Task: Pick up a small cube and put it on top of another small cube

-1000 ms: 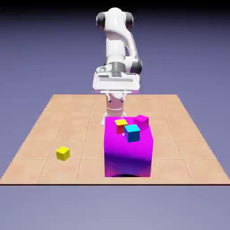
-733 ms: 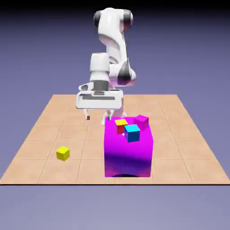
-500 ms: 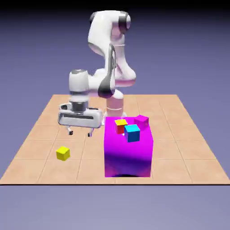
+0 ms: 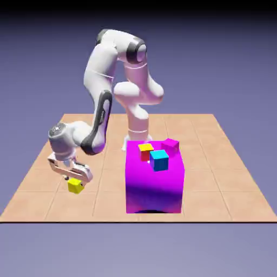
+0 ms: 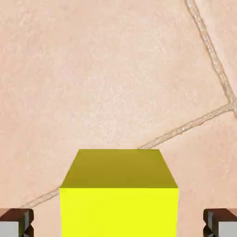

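Observation:
The small cube [image 4: 76,187], yellow on every face that shows, lies on the tiled table at the exterior view's left. My gripper [image 4: 73,182] has come down over it. In the hand view the small cube [image 5: 119,194] fills the space between the two grey fingertips [image 5: 16,223], with a strip of floor showing on each side, so the jaws stand open and touch nothing. Another small cube [image 4: 145,151], yellow on top with red sides, sits on the big magenta block [image 4: 154,186] to the exterior view's right of the gripper.
A cyan cube [image 4: 159,160] and a small magenta cube [image 4: 170,144] share the top of the magenta block with the yellow-topped one. The robot's base [image 4: 138,130] stands behind that block. Tan tiles [image 5: 106,78] with grout lines lie under the hand.
The arm has swung from above the magenta block toward the exterior view's left and dropped down to the table. The gripper now straddles the yellow cube. No cube has moved.

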Controlling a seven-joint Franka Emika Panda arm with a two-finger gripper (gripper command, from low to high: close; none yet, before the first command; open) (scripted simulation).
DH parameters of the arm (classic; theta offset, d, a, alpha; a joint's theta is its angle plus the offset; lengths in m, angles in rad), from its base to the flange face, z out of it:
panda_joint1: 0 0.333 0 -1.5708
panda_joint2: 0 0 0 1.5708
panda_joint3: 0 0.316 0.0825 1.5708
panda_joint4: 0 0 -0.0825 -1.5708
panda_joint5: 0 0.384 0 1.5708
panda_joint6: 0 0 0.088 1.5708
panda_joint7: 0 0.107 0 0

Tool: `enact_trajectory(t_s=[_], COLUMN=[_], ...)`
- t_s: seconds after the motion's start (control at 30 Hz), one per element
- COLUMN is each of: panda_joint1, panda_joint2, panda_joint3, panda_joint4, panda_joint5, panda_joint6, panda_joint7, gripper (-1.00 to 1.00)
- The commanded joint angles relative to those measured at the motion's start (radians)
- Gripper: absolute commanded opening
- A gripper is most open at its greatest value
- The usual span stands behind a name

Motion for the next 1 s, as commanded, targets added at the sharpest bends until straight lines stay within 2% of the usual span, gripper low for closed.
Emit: enact_trajectory(t_s=[0.0,0.17,0.67,0.73,0.9,0.93,0.97], panda_joint1=[0.0,0.092,0.473,0.476,0.467,0.467,0.467], panda_joint2=[0.0,-0.181,-0.725,-0.728,-0.689,-0.689,-0.689], panda_joint3=[0.0,-0.1,0.272,0.274,0.261,0.261,0.261], panda_joint4=[0.0,0.002,0.142,0.143,-0.001,-0.001,-0.001], panda_joint5=[0.0,-0.131,-0.444,-0.446,-0.458,-0.458,-0.458], panda_joint6=[0.0,-0.171,-0.784,-0.788,-0.604,-0.604,-0.604], panda_joint7=[0.0,0.08,-0.126,-0.127,-0.12,-0.12,-0.12], gripper=[-1.0,-1.0,-1.0,-1.0,-1.0,1.0,1.0])
